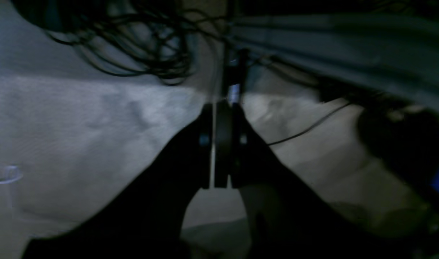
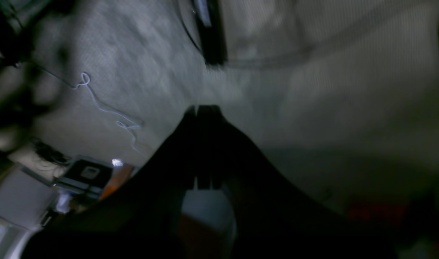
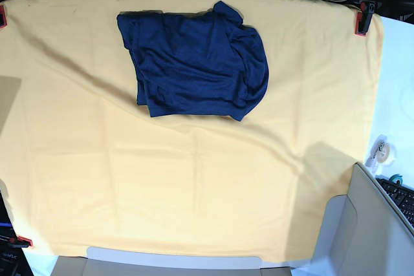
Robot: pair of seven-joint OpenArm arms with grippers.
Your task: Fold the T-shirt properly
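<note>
T-shirt (image 3: 194,63) lies in rumpled, roughly folded bundle on yellow-orange cloth (image 3: 194,185) covering surface, near far edge, slightly left of centre. Right side of bundle bunched, creased. Cloth clamped by red clips (image 3: 361,21) at corners. Neither arm visible in base view. Left hand (image 1: 221,144) closed, empty, blurred wrist view shows pale floor, tangled cables (image 1: 140,39). Right hand (image 2: 203,144) closed, empty, over pale floor, white cord (image 2: 107,108).
</note>
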